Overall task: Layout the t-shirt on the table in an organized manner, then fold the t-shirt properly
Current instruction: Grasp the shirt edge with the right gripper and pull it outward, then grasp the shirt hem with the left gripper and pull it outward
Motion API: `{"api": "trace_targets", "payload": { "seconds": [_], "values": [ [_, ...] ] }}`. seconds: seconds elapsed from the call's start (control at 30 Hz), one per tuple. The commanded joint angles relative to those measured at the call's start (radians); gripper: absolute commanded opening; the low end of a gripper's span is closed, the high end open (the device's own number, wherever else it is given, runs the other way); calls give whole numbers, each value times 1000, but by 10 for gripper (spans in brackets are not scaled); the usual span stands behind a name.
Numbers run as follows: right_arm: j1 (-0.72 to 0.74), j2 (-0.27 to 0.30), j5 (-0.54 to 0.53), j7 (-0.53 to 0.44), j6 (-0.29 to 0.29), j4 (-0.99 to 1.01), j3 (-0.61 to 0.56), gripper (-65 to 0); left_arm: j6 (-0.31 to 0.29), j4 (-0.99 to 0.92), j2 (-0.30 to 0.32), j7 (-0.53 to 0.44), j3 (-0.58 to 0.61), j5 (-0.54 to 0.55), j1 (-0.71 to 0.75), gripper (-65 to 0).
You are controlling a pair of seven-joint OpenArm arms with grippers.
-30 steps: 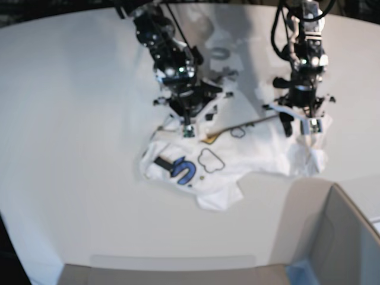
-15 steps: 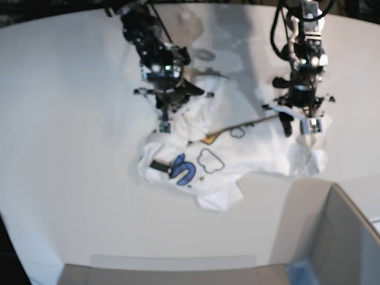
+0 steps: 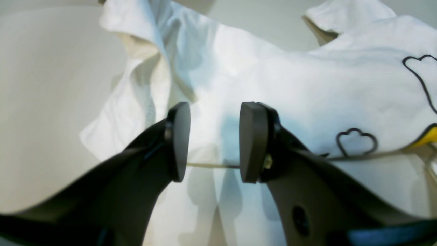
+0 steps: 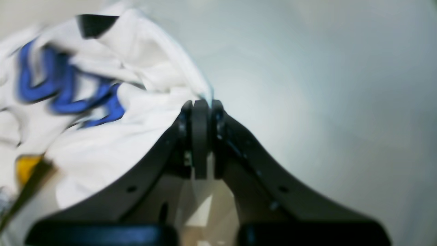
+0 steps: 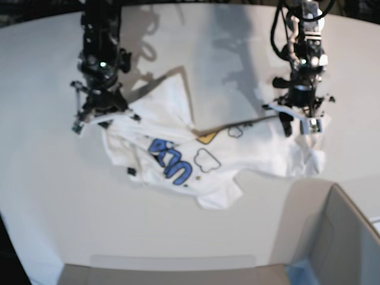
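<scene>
Base view high above table point(image 5: 53, 196), wrist views close over shared t-shirt point(image 5: 249, 151)

The table point(image 5: 53, 196) is a broad, smooth white top with a curved far edge, and most of its surface is bare. On it lies the t-shirt point(image 5: 249, 155) — white, rumpled, spread across the middle from left to right, with blue lettering and outlined doodles facing up. At the near right a grey box corner point(image 5: 338, 237) overlaps the table's edge — whether it rests on the top cannot be told.
</scene>
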State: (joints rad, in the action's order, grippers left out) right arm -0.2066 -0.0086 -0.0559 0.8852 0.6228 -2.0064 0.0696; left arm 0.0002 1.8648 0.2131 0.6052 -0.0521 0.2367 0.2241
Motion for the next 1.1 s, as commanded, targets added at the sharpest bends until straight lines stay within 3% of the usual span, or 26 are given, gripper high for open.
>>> {"api": "trace_targets", "payload": {
  "seconds": [0.0,0.13,0.27,0.43,0.53,0.7,0.83,0.93,1.07],
  "values": [
    [-4,2,-20,-28,-33,-6,46,-650,2,17,4,-21,-1,-3,-7,-404],
    [-47,-3,-178,-30,-175,71,232,-650,2,17,4,-21,1,-3,-7,-404],
    [-47,9,-278,-34,-243,195,327,-650,1,17,13,-21,67,-4,-7,-404],
    [-47,29,-281,-27,-266,206,324,-650,2,17,88,-21,222,-6,-12,-404],
    [-52,31,-278,-27,-311,206,324,-647,7,17,101,-21,254,-6,-15,-404],
    [-61,32,-275,-36,-381,203,329,-519,5,16,133,-23,263,-7,-16,-400],
    [-64,32,-275,-36,-389,181,325,-471,8,12,179,-23,301,-9,-42,-373],
    [-61,32,-275,-36,-389,178,324,-470,10,-14,190,-21,327,-76,-67,-330],
    [-61,32,-275,-34,-389,174,324,-470,10,-86,179,-18,357,-245,-91,-300]
  ]
}}
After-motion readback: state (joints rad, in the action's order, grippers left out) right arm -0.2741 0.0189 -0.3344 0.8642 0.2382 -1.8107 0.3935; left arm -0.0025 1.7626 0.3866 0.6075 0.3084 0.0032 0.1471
